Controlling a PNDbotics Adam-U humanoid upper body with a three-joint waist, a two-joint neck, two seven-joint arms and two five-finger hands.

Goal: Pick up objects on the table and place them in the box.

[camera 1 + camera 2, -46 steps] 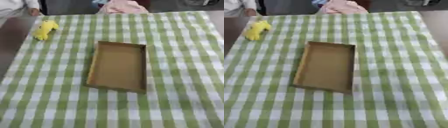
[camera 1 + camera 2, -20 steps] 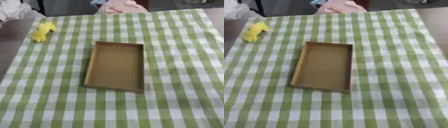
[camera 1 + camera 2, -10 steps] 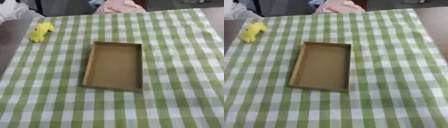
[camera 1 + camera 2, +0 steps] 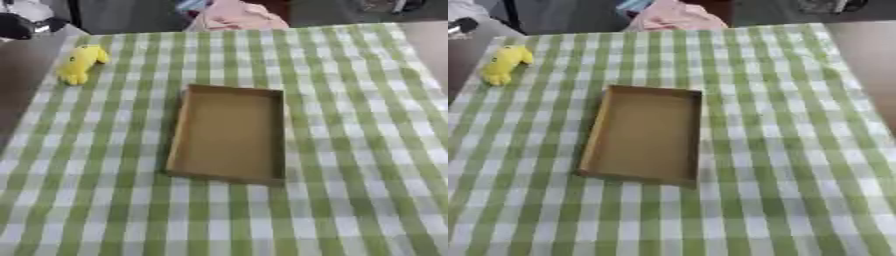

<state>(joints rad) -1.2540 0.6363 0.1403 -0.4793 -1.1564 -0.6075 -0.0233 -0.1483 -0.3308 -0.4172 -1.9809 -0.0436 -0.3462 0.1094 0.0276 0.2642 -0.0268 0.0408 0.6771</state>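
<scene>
Nothing on the desk [image 4: 367,150] moved; yellow toy [image 4: 80,63] far left, box [image 4: 229,134] centre; one hand visible at the far left edge.

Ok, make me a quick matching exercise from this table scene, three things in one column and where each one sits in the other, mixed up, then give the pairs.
Things:
1. yellow toy
2. cardboard box
3. pink cloth

Places:
A. middle of the checked tablecloth, empty inside
B. beyond the table's far edge
C. far left corner of the tablecloth

Pairs: 1-C, 2-A, 3-B. One robot hand shows at the top left in both views.
</scene>
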